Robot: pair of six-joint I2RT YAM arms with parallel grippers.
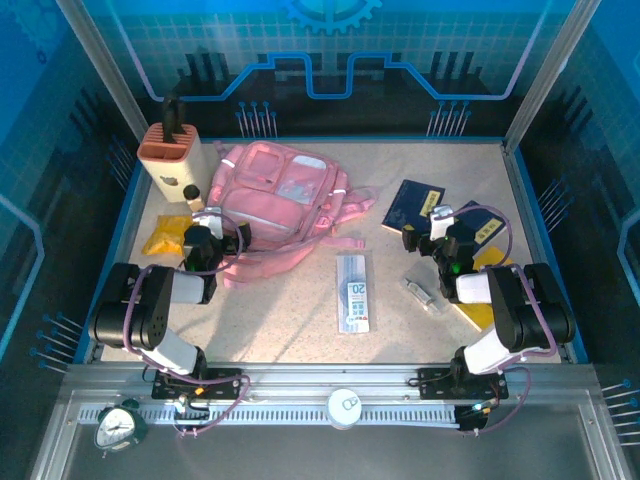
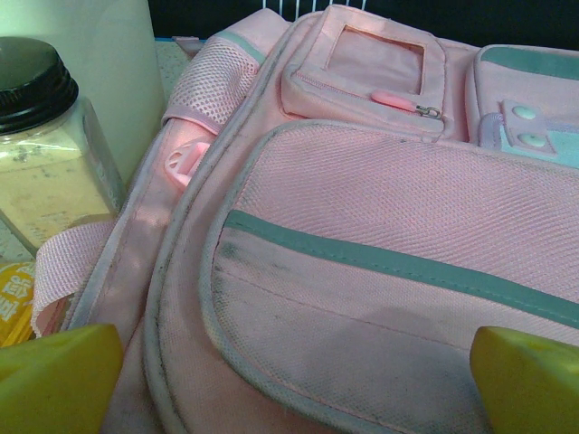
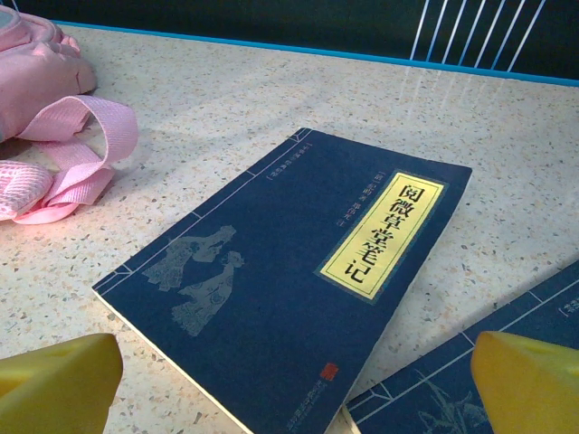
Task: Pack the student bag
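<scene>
The student bag (image 1: 280, 195) is a pink backpack lying flat at the back left of the table, front pockets up. My left gripper (image 1: 212, 232) hovers at its near edge, open. In the left wrist view the yellow fingertips (image 2: 54, 380) stand wide apart over the bag's front pocket (image 2: 380, 208), and nothing is held between them. My right gripper (image 1: 437, 235) is open by two dark blue books. Its fingertips (image 3: 529, 380) straddle the near corner of one book (image 3: 289, 280), which lies on the table. A pink bag strap (image 3: 81, 154) lies to the left.
A tan knife block (image 1: 170, 150) and a black-lidded jar (image 2: 45, 154) stand left of the bag, with a yellow packet (image 1: 165, 235) nearer. A second blue book (image 1: 480, 225) lies at right. A clear pen pack (image 1: 352, 292) lies mid-table. A small clear item (image 1: 422, 292) lies right of it.
</scene>
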